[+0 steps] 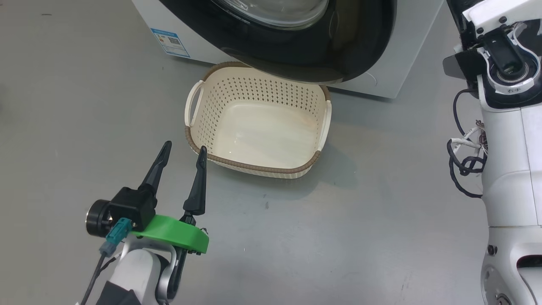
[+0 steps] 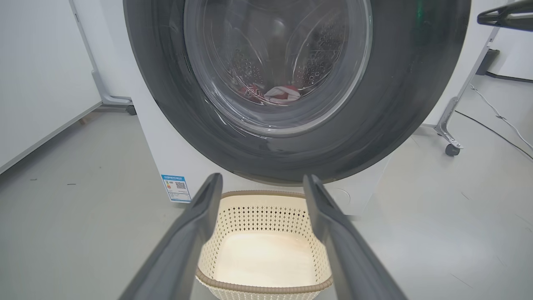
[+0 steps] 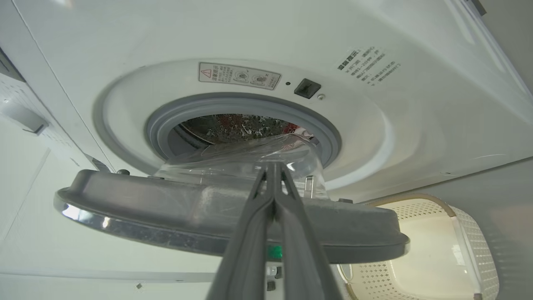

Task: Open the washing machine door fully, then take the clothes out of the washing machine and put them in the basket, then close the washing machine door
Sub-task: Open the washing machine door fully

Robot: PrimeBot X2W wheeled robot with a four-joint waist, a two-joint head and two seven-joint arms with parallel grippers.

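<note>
Door: the washing machine door (image 3: pixel 166 208) is seen ajar, swung partway off the washing machine (image 3: pixel 374 125). Its glass bowl is held close in front of the grey gasket (image 3: pixel 241 102).
Right hand: the right hand (image 3: pixel 270 168) is seen with its fingers pressed together and nothing clamped. The tips are placed at the door's inner face, by the base of the glass bowl. Contact cannot be told.
Left hand: the left hand (image 1: pixel 185 149) is held with its fingers spread apart and nothing gripped. It is pointed towards the basket (image 1: pixel 254 91), with one fingertip seen just at the near left rim in the head view.
Clothes: the clothes (image 2: pixel 280 93) are seen through the door glass, red with white, lying low in the drum.
Basket: it is set on the floor (image 1: pixel 360 212) just in front of the machine. Its far rim is tucked under the door's lower edge and its bare bottom is seen.
Label: a blue label (image 1: pixel 170 42) is stuck low on the machine front, left of the basket.
</note>
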